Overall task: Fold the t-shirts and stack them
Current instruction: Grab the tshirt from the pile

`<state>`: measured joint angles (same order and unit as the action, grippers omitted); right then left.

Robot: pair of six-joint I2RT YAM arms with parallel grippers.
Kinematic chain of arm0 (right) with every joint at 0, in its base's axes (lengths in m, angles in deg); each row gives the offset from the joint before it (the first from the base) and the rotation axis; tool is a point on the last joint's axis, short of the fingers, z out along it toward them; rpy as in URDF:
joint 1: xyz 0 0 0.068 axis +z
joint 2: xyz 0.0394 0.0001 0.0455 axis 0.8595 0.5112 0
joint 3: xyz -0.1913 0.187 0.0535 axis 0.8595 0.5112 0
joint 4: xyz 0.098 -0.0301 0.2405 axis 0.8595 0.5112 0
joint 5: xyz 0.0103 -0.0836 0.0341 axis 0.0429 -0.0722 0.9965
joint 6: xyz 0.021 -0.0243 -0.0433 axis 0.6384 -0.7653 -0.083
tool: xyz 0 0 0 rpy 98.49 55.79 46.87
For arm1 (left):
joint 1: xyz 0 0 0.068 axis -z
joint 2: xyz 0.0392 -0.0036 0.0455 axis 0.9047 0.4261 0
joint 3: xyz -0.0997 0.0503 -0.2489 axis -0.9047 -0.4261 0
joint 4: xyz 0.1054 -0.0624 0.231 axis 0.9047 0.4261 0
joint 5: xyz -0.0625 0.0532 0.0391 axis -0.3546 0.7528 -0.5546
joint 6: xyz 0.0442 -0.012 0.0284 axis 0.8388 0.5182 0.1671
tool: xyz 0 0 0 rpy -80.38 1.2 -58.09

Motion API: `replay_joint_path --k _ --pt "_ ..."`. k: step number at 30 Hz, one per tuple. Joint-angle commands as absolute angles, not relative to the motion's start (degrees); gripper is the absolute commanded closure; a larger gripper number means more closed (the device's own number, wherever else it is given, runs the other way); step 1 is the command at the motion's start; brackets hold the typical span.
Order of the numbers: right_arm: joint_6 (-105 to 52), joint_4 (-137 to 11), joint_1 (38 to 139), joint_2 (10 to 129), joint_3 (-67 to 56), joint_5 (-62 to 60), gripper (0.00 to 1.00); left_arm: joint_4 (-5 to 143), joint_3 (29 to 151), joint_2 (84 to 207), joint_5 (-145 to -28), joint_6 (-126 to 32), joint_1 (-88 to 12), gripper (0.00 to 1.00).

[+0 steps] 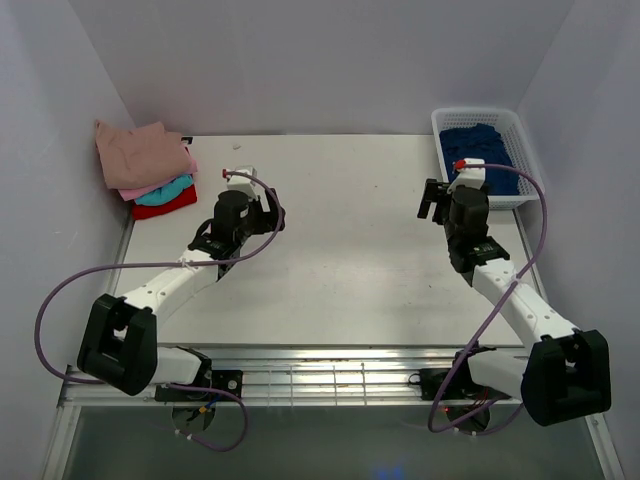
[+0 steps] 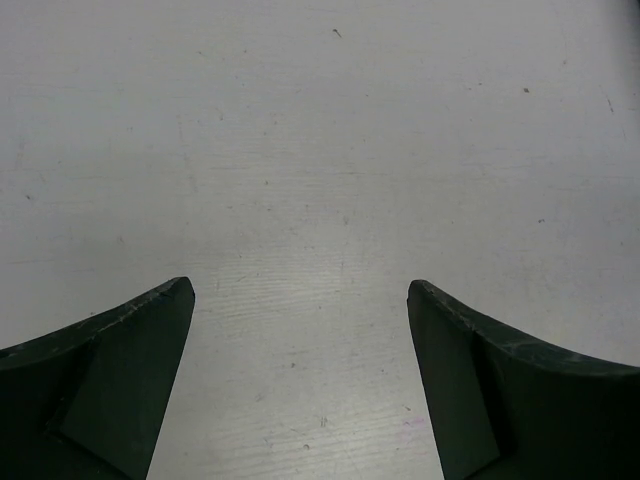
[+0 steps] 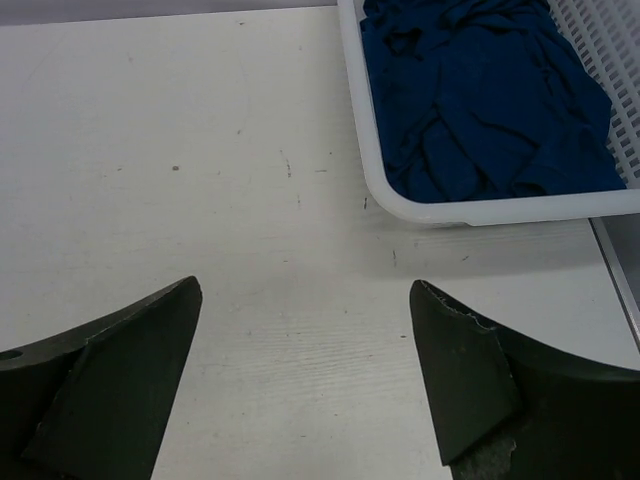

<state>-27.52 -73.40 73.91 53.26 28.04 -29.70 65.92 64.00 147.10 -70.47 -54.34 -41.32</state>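
This looks like a robotics lab test cell. A bare white bench, scuffed and speckled, is boxed in by plain pale walls at the left, back and right of the overhead view. The left arm and the right arm, in white and black, are bolted to a metal rail along the bottom edge, and purple cables loop loose beside them. A white mesh basket of navy cloth sits at upper right, and a stack of folded tees at upper left.
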Motion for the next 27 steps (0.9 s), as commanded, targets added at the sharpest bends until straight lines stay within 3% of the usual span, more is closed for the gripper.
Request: replay_joint_path --k 1,4,8,11,22,27 --pt "-28.8 -78.3 73.5 55.5 25.8 -33.5 0.1 64.3 63.2 144.1 -70.9 -54.2 -41.1 0.02" --pt "-30.3 -82.3 69.6 61.6 22.9 -34.4 0.1 64.6 63.2 143.9 -71.7 -54.3 -41.1 0.02" --pt "-28.8 -73.8 61.5 79.9 2.9 -32.5 0.1 64.7 62.4 142.9 -72.5 -54.9 -41.1 0.02" --pt "-29.6 -70.8 60.0 89.9 -5.6 -32.1 0.1 63.9 61.0 141.3 -72.5 -54.8 -41.1 0.02" --pt "-31.2 -48.2 52.8 118.4 -44.0 -31.9 0.05 65.5 61.0 140.8 -70.7 -54.2 -41.1 0.02" --pt "-30.1 -45.9 51.8 121.0 -43.5 -28.9 0.05 65.9 61.5 141.3 -70.8 -54.3 -41.1 0.02"
